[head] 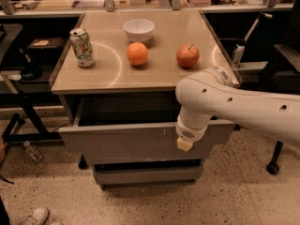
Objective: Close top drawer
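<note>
The top drawer [126, 142] is a wide grey metal drawer. It stands pulled out from under the tabletop [154, 74], with its dark inside showing behind the flat front. Small white chip marks sit right of centre on the front. My white arm [234, 104] reaches in from the right. My gripper [184, 144] hangs at the wrist end, right at the drawer front, right of centre and close to the chip marks.
On the tabletop are a drinks can [82, 47], a white bowl [138, 29], an orange [137, 54] and a red apple [187, 56]. A lower grey drawer front [145, 175] sits beneath. A plastic bottle [33, 152] and a shoe [33, 216] lie on the speckled floor at the left.
</note>
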Controlling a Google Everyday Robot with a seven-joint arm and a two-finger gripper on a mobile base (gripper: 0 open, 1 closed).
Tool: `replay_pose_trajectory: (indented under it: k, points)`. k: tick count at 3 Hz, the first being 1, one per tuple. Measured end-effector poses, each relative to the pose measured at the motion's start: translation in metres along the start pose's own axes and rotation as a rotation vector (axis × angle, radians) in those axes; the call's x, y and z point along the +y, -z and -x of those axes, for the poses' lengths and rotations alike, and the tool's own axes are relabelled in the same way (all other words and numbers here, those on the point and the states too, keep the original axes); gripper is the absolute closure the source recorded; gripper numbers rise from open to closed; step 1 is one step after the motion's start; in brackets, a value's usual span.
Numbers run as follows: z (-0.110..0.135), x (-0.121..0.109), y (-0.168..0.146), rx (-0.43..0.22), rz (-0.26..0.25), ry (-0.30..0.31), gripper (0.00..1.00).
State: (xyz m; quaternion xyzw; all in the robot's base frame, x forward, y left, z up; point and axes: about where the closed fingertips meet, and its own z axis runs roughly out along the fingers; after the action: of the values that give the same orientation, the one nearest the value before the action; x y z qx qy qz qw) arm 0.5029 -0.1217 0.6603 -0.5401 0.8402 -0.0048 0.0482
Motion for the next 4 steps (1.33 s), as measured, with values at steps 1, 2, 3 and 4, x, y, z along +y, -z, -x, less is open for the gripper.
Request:
replay_pose_trajectory:
  k: [1,2,3,4]
  points:
    - [0.007,-0.014,-0.004,0.002,-0.018,-0.002,1.0]
    - [0.015,-0.031,-0.005,0.014,-0.049,0.008,1.0]
    - [0.024,-0.047,-0.006,0.015,-0.069,0.014,1.0]
    - [0.028,-0.059,-0.008,0.018,-0.084,0.009,1.0]
